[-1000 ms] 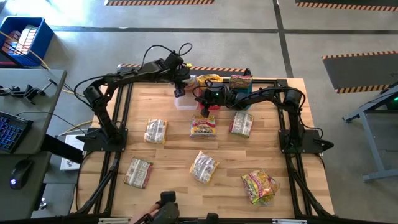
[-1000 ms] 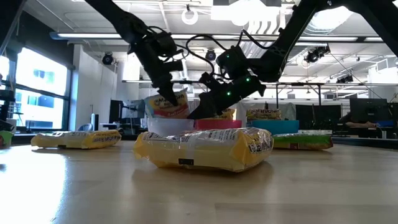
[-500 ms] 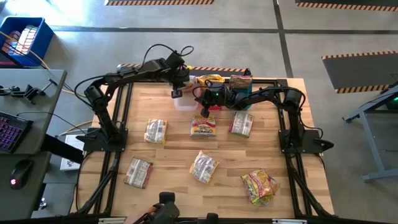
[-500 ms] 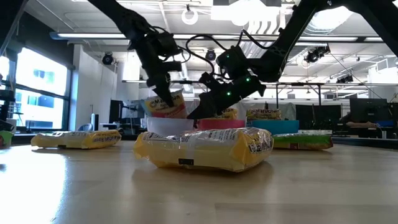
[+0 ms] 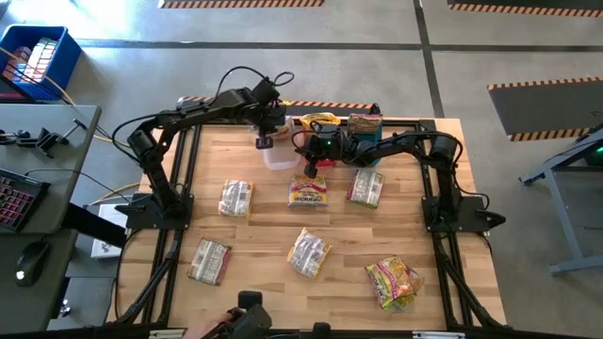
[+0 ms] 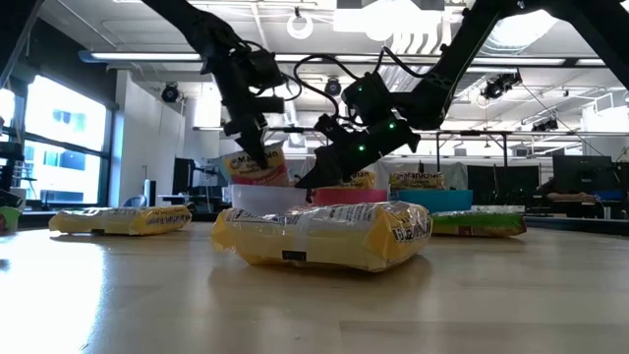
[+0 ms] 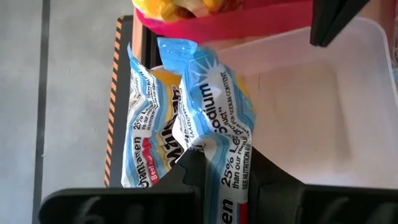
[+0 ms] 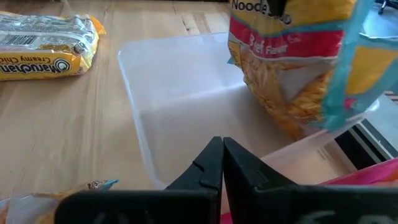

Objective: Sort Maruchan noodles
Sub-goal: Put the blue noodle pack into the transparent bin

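Wooden table (image 5: pixel 254 221) holds scattered packets; we see the left gripper (image 5: pixel 266 141) clamped on a blue-edged noodle packet (image 7: pixel 205 112) hanging long-axis upright directly over the clear bin (image 5: pixel 281 158), right gripper (image 5: pixel 309 169) pinched shut just beside that bin, empty.

You have seven crinkly plastic ramen packets (image 5: pixel 309 252) lying loose on the wooden surface (image 5: pixel 259 235), three plastic bins (image 5: pixel 280 156), and two dark arms.

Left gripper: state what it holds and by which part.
The left gripper pinches a blue-and-white noodle packet by one end, over the clear bin.
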You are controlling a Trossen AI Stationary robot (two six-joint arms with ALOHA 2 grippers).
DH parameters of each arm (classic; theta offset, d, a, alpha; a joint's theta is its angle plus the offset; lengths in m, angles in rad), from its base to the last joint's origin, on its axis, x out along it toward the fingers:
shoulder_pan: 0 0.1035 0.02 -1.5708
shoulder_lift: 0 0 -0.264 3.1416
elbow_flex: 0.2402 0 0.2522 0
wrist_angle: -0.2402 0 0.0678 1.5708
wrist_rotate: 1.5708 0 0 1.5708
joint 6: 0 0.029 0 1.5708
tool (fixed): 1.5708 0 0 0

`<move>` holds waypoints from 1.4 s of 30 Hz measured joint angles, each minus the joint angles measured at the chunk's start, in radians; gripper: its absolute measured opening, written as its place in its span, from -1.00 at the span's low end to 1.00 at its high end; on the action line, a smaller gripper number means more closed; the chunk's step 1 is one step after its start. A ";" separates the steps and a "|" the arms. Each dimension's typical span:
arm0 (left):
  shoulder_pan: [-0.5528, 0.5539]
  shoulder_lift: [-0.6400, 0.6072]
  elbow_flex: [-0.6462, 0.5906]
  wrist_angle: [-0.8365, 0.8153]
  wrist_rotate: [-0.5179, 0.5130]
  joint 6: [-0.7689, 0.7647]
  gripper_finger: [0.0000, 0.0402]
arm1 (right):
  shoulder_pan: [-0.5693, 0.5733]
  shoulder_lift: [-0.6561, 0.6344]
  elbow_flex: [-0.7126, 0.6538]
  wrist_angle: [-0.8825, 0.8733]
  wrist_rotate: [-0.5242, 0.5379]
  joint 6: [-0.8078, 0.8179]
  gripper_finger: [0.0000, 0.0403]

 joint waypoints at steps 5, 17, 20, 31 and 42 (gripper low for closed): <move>0.000 0.004 0.000 -0.002 -0.009 -0.001 -0.89 | 0.000 0.000 0.000 0.000 0.000 0.000 -1.00; 0.002 0.022 -0.001 0.039 -0.005 -0.040 -0.89 | 0.000 0.000 0.000 0.000 -0.004 0.000 -1.00; 0.007 0.052 0.000 0.046 0.004 -0.052 -0.89 | 0.000 0.000 0.000 0.001 -0.005 0.000 -1.00; 0.000 0.069 -0.002 0.150 -0.018 -0.058 -0.49 | 0.000 0.000 0.000 0.000 -0.034 0.011 -1.00; -0.003 0.072 -0.002 0.196 0.004 -0.092 -0.27 | 0.002 0.000 0.000 0.001 -0.035 0.011 -1.00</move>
